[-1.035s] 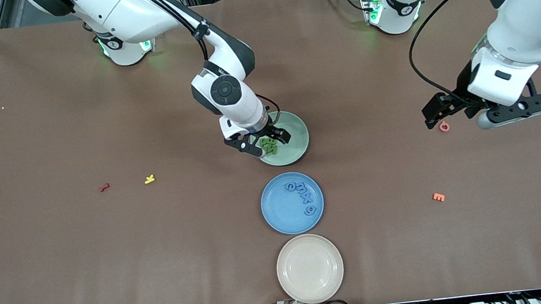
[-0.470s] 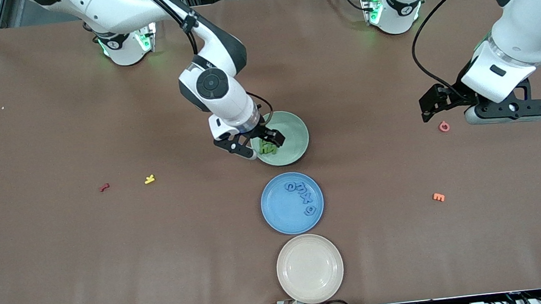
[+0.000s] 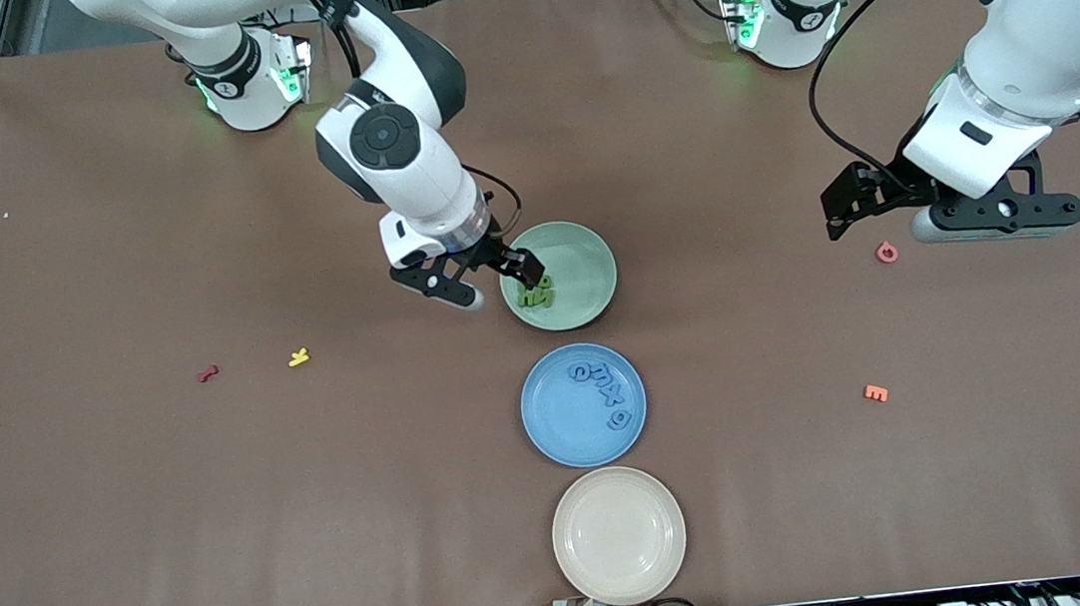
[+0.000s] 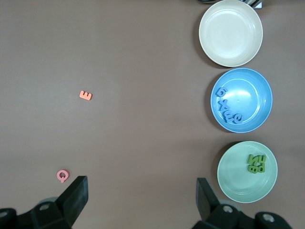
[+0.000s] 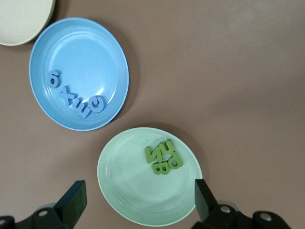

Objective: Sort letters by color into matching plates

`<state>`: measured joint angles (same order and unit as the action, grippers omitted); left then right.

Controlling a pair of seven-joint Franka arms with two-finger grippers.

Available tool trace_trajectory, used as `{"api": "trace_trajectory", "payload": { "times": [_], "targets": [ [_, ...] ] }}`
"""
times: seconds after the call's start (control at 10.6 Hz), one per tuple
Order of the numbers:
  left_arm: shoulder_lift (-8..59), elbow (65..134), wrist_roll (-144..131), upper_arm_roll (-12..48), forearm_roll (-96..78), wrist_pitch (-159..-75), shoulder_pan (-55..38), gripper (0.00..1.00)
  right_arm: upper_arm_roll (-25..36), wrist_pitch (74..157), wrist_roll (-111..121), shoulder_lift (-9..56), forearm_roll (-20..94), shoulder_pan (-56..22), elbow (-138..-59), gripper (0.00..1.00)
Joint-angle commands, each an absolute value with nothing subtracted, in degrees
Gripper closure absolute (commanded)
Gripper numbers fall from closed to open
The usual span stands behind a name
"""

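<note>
Tabletop — brown, matte, bare.

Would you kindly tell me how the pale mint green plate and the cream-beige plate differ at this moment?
The pale mint green plate holds a cluster of green toy letters; the cream-beige plate holds nothing. The green plate lies farthest from the front camera in the row, the beige one nearest, with the mid blue plate between. Both are round, rimmed and alike in size.

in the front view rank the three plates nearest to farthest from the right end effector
1. Green plate: the right end effector hangs at its rim.
2. Blue plate: next, nearer the front camera.
3. Cream plate: nearest the front camera, farthest away.
</note>
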<state>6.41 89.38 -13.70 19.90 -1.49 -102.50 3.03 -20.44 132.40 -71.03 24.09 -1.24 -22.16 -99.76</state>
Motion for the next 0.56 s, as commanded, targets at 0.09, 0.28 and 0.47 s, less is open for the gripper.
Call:
{"api": "trace_trajectory", "payload": {
  "times": [0.09,0.28,0.47],
  "targets": [
    [6.15,88.42,-15.2,19.6,-0.44,-101.07,2.55,0.0,-21.35,127.19,-68.03,16.71,-0.79,-17.85,-101.95,0.0],
    [5.72,88.5,-15.21,13.23,-0.44,-100.46,-4.44,0.0,-22.23,124.82,-66.19,14.86,-0.79,-16.7,-101.87,0.0],
    [4.84,88.42,-15.21,10.02,-0.53,-99.41,-6.68,0.0,-23.29,121.83,-63.92,12.49,-0.79,-14.34,-101.78,0.0]
  ]
}}
